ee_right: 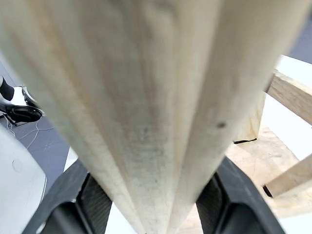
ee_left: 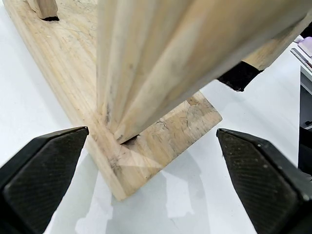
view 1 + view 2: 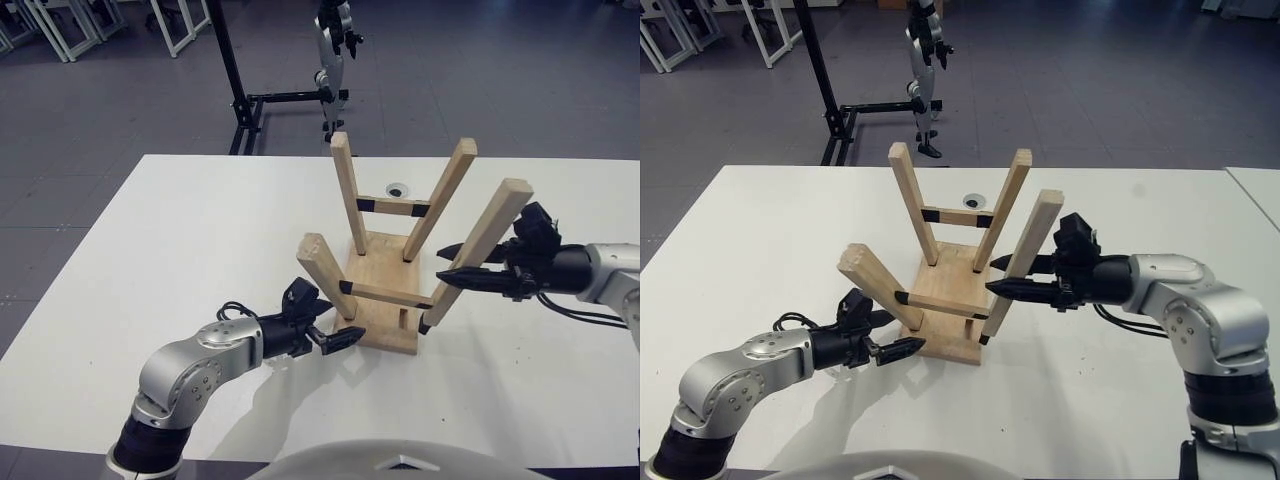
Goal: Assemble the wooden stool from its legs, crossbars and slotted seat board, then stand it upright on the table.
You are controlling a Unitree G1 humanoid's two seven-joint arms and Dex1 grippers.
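My right gripper [image 3: 990,277] is clamped on the near-right leg [image 3: 1035,235], a pad on each side partway up it. My left gripper [image 2: 152,130] is wide open and holds nothing, low at the near-left corner of the seat board [image 3: 950,272] (that corner sits between its fingers). The stool [image 3: 385,268] stands upside down mid-table [image 3: 180,230], with the board flat, three legs splayed upward from it, a crossbar joining the far two, and the near-right leg out of its slot.
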